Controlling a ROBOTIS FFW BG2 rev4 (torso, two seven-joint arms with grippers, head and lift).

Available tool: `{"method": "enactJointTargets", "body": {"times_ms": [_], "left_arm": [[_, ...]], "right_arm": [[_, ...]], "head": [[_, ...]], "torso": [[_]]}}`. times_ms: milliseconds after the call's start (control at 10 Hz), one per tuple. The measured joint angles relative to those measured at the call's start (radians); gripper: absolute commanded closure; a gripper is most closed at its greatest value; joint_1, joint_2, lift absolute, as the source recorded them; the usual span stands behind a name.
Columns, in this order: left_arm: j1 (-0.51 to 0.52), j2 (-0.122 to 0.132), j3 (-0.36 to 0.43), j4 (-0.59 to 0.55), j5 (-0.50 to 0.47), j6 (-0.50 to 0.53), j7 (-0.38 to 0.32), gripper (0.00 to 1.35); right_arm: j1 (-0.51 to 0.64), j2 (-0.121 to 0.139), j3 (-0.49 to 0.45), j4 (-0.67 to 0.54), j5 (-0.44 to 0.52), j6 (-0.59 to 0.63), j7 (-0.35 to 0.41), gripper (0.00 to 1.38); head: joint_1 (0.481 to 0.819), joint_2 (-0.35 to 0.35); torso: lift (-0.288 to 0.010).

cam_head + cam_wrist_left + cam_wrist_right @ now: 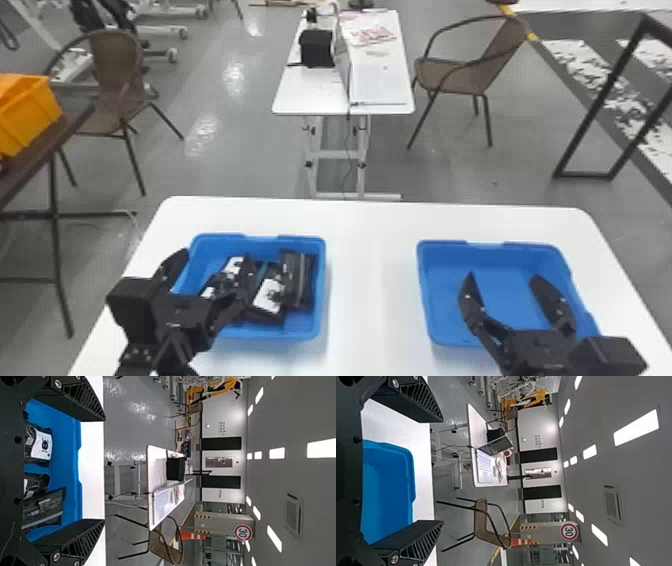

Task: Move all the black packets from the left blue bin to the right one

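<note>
My left gripper (212, 260) stands open over the left blue bin (321, 295); several black packets, some with white labels, lie in that bin, among them a black packet (297, 279) along its right side and a white-labelled packet (269, 296) beside it. In the left wrist view the left gripper (104, 470) has its fingers wide apart, with a labelled packet (39, 445) in the bin beyond. Over the right blue bin (500, 250), where no packet is visible, my right gripper (507, 277) is open. The right wrist view has the right gripper (442, 471) with nothing between its fingers.
Both bins stand on a white table (372, 280), with a gap between them. Farther back are a second white table (315, 95) carrying a box, and two brown chairs. An orange bin (30, 112) rests on a dark table at the left.
</note>
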Motion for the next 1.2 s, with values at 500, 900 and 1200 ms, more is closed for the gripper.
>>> {"method": "enactJointTargets", "body": {"times_ms": [500,900,1200], "left_arm": [[-0.001,0.002,-0.002,0.003,0.007,0.008,-0.004,0.12],[-0.008,-0.001,-0.001,0.007,0.011,0.036,-0.004,0.12],[-0.073,-0.01,0.04,0.027,0.012,0.175,-0.005,0.12]], "right_arm": [[0.0,0.001,0.001,0.006,-0.007,0.0,0.009,0.1],[0.001,0.001,0.002,0.008,-0.011,0.001,0.01,0.1],[0.0,0.001,0.002,0.009,-0.015,0.006,0.019,0.1]], "head": [[0.695,0.041],[0.695,0.04],[0.695,0.065]], "torso": [[0.0],[0.0],[0.0]]}}
